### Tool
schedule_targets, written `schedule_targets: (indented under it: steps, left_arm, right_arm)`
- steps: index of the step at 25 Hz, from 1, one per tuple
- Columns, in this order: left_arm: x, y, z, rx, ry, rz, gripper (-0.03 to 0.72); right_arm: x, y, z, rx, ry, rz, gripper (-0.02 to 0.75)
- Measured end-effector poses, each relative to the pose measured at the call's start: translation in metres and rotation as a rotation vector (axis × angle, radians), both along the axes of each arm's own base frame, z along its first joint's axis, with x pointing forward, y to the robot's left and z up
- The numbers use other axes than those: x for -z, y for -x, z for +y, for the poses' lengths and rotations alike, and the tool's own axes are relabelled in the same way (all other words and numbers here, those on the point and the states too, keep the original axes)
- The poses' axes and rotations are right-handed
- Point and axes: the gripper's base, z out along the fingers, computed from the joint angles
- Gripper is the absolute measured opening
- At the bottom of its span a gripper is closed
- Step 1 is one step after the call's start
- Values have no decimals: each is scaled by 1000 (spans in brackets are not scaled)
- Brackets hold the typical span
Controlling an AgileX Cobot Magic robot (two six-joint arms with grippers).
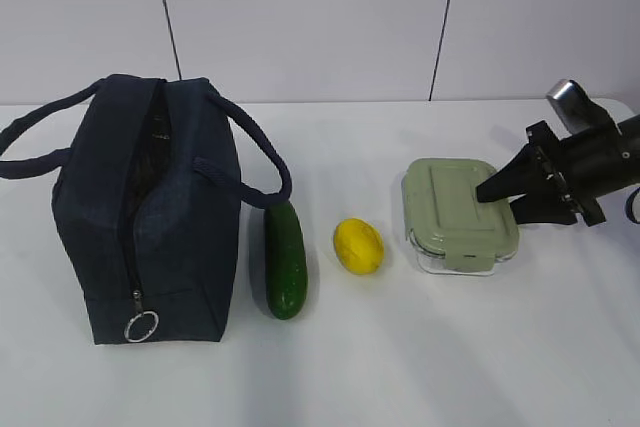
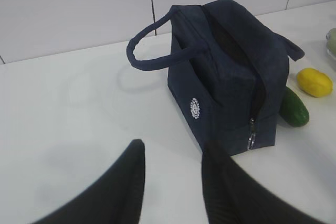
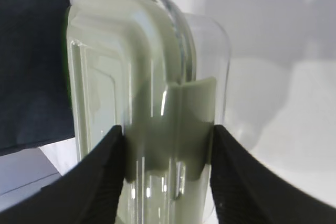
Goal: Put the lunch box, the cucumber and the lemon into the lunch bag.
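Note:
The navy lunch bag [image 1: 150, 217] stands at the left with its top zipper open; it also shows in the left wrist view [image 2: 226, 93]. The cucumber [image 1: 285, 259] lies against the bag's right side, and the lemon [image 1: 358, 245] lies to its right. The lunch box [image 1: 450, 209] with its sage-green lid rests on the table at the right. My right gripper [image 1: 497, 197] comes in from the right, its fingers closed over the box's right edge and latch [image 3: 168, 135], one on the lid, one on the glass side. My left gripper [image 2: 173, 150] is open and empty over bare table, left of the bag.
The white table [image 1: 420, 367] runs back to a white panelled wall [image 1: 320, 17]. The bag's two loop handles [image 1: 255, 147] stick out to either side. Its silver ring pull [image 1: 141, 326] hangs low on the front end.

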Motion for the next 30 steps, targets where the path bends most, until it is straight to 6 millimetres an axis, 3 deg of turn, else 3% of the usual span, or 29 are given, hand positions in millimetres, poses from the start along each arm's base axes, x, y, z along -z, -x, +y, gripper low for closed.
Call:
schedule_targets:
  steps: [19, 30]
  left_arm:
    - [0, 0, -2, 19, 27, 2, 264]
    - [-1, 1, -6, 44, 74, 3, 264]
  right_arm:
    - [-40, 4, 5, 46, -6, -31, 343]
    - [-49, 5, 6, 65, -16, -28, 342]
